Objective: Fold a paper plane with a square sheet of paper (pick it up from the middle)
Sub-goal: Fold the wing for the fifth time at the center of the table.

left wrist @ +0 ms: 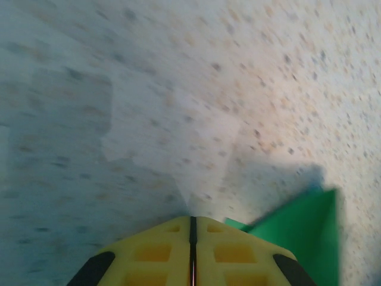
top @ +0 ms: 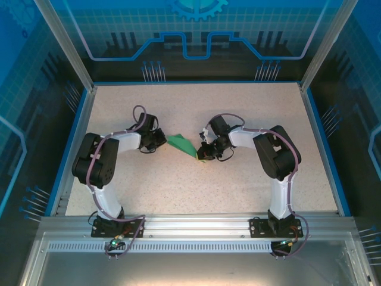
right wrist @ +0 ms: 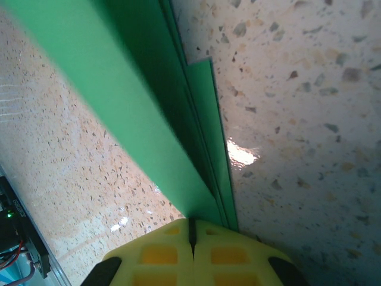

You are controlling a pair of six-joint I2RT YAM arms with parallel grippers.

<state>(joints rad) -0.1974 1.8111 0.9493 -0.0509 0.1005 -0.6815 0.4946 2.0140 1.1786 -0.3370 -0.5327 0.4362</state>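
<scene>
Tearing or springing open is the main risk to the plane (top: pixel 181 144). The right gripper (right wrist: pixel 191 229) has its yellow fingers pressed together on the plane's near end, and the layered green folds run straight into the seam between them. In my judgement, a pull or twist from that single pinch point could drag the thin paper across the table (top: pixel 149 185), skew the centre crease, or rip the layers where they are clamped. The stacked flaps in the right wrist view are not perfectly flush. Lifting from that end could therefore let them fan apart and undo the dart shape.

A second hazard comes from the left gripper (left wrist: pixel 191 223). Its fingers are slightly apart with nothing between them, and it sits low, just beside the plane's left end. The green edge shows right next to its right finger. Any sideways sweep towards the plane could crumple that wing or push the paper against the right gripper's hold.

The plane lies flat between the two grippers. Its right tip is inside the right gripper's clamp. Its broader left part points at the left gripper, close to it, though I cannot tell whether they touch.
</scene>
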